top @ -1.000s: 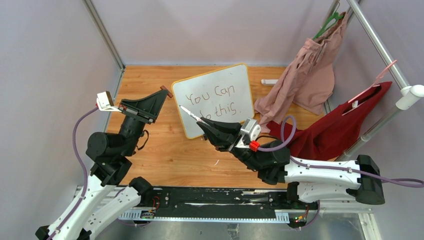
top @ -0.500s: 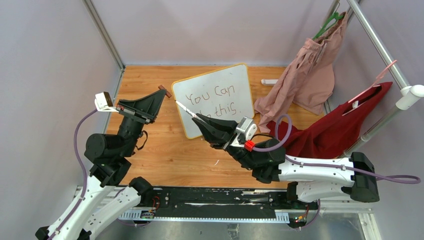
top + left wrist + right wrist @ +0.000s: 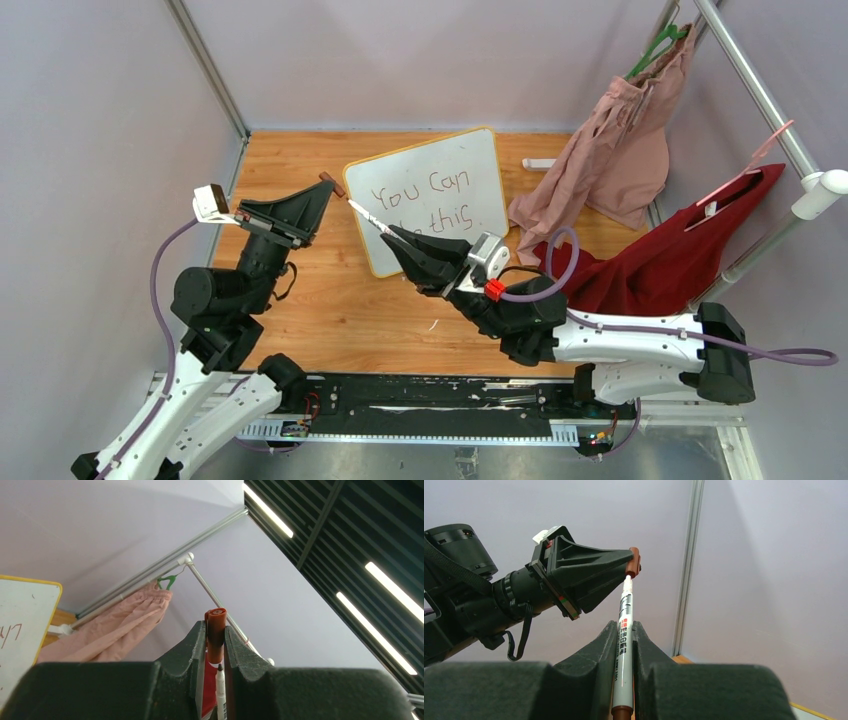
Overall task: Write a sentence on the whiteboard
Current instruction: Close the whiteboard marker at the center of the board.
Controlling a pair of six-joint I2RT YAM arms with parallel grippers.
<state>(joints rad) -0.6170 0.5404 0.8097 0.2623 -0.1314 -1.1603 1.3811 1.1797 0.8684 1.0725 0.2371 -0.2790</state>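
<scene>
The whiteboard (image 3: 455, 160) lies on the wooden table at the back centre, its yellow frame also at the left edge of the left wrist view (image 3: 47, 617). The sentence (image 3: 425, 187) reads "You Can" over "this", partly hidden by my right arm. My right gripper (image 3: 390, 233) (image 3: 625, 625) is shut on the white marker (image 3: 366, 217) (image 3: 624, 625), held above the board's left edge. My left gripper (image 3: 325, 187) (image 3: 215, 627) is shut on the brown marker cap (image 3: 333, 184) (image 3: 215, 632) (image 3: 634, 568). The marker's tip (image 3: 220, 672) sits right at the cap's mouth.
A pink garment (image 3: 615, 150) on a green hanger (image 3: 660, 45) and a red garment (image 3: 690, 250) hang from the metal rail (image 3: 760, 95) at the right. A small white object (image 3: 540, 163) lies on the table (image 3: 330, 300) right of the board.
My right arm has carried the marker left and slightly up, bringing its tip close to the cap. The left gripper with the cap has barely moved.
</scene>
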